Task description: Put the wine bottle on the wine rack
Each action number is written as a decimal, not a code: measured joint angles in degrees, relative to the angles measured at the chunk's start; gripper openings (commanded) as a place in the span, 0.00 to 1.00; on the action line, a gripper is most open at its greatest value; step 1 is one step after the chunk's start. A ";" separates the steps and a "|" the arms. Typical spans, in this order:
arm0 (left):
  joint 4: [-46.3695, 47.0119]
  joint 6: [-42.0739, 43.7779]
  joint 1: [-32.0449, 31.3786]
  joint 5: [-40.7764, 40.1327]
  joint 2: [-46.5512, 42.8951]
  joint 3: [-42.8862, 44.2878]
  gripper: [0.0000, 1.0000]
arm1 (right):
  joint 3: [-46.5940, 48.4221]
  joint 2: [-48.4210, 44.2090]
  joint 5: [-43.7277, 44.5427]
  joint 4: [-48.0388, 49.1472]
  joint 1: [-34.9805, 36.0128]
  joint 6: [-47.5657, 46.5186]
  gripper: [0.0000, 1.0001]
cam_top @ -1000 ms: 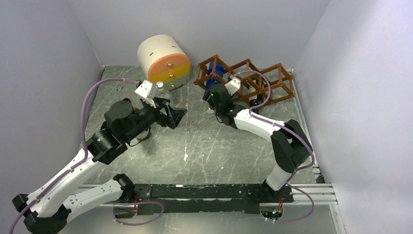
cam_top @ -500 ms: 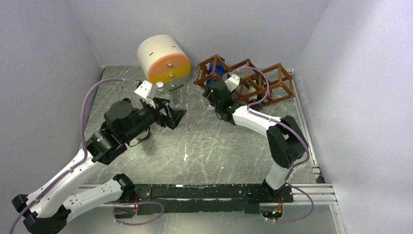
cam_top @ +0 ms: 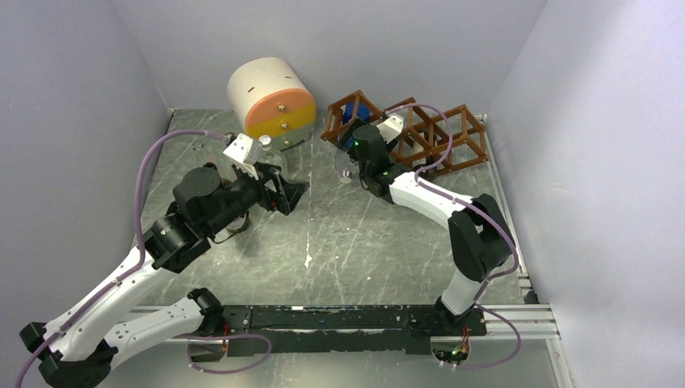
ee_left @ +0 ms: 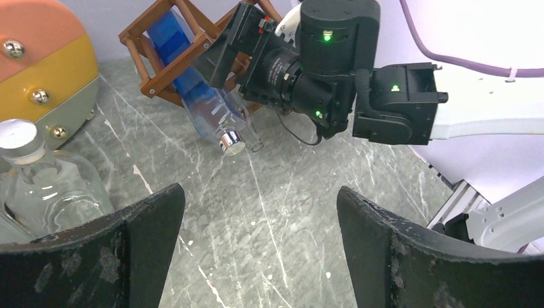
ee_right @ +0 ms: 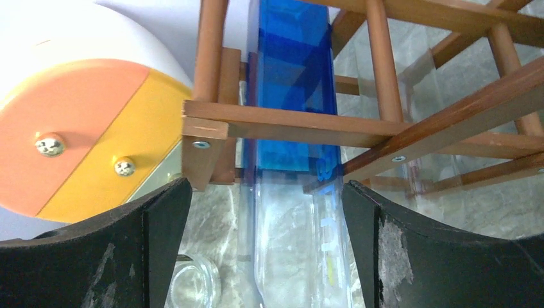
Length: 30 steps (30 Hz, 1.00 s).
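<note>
On the left, the left gripper (ee_left: 260, 192) hangs high over the gray table (cam_top: 339, 242). Its two black fingers (ee_left: 141, 244) are spread wide apart. Nothing is between them.

Just to the left of that gripper, a clear glass bottle (ee_left: 38, 186) with a silver cap stands upright on the table. It is near the round drawer box (cam_top: 271, 97). The box is cream on top, with an orange and yellow front. It sits at the far side of the table.

To the right of the box is the wine rack (cam_top: 440, 133). It is made of thin brown wood sticks and has three open holes in a row. It is at the far side too, close to the back wall.

The wine bottle (ee_right: 292, 96) is in the rack's left hole. Its blue part is inside the hole. It lies tilted, and its clear neck and silver cap (ee_left: 231, 142) stick out toward the near side, low by the table. I cannot tell if the cap touches the table.

The right gripper (ee_right: 264, 192) is right at the bottle. Its fingers (ee_right: 160, 250) are spread apart, one on each side of the clear part. There is a gap between the left finger and the bottle, so it is not squeezing it.
</note>
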 measured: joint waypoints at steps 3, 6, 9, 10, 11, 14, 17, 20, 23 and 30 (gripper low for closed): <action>-0.20 0.00 0.00 -0.09 0.00 0.20 0.92 | 0.00 -1.60 -0.50 -0.22 -0.02 -1.14 0.87; -0.44 0.00 0.00 -0.13 0.02 0.20 0.92 | 0.00 -4.57 -1.99 -1.11 -0.02 -2.67 0.81; -0.46 0.00 0.00 -0.39 0.02 0.20 0.94 | 0.00 -8.68 -3.85 -2.58 -0.15 -3.98 0.79; -0.52 0.02 0.00 -0.55 0.04 0.20 0.95 | 0.00 -10.27 -4.59 -3.32 -0.28 -4.44 0.79; -0.74 0.02 0.00 -0.79 0.04 0.20 0.96 | 0.00 -11.67 -5.27 -4.04 -0.42 -4.94 0.79; -2.23 0.00 0.00 -2.23 0.24 0.72 0.99 | -0.22 -16.90 -7.78 -7.15 -0.94 -6.91 0.79; -3.52 -0.02 0.00 -4.33 0.74 1.95 0.99 | -1.05 -21.73 -10.67 -10.86 -1.36 -9.01 0.80; -4.35 0.00 0.00 -6.58 0.74 2.16 0.99 | -2.40 -26.53 -14.51 -15.67 -2.16 -11.08 0.80; -5.51 0.02 0.00 -9.33 0.74 2.14 0.99 | -4.72 -30.86 -17.77 -19.89 -2.71 -13.22 0.80; -8.26 0.70 0.00 -16.81 0.74 2.10 0.99 | -11.34 -37.75 -25.49 -26.84 -2.78 -17.97 0.77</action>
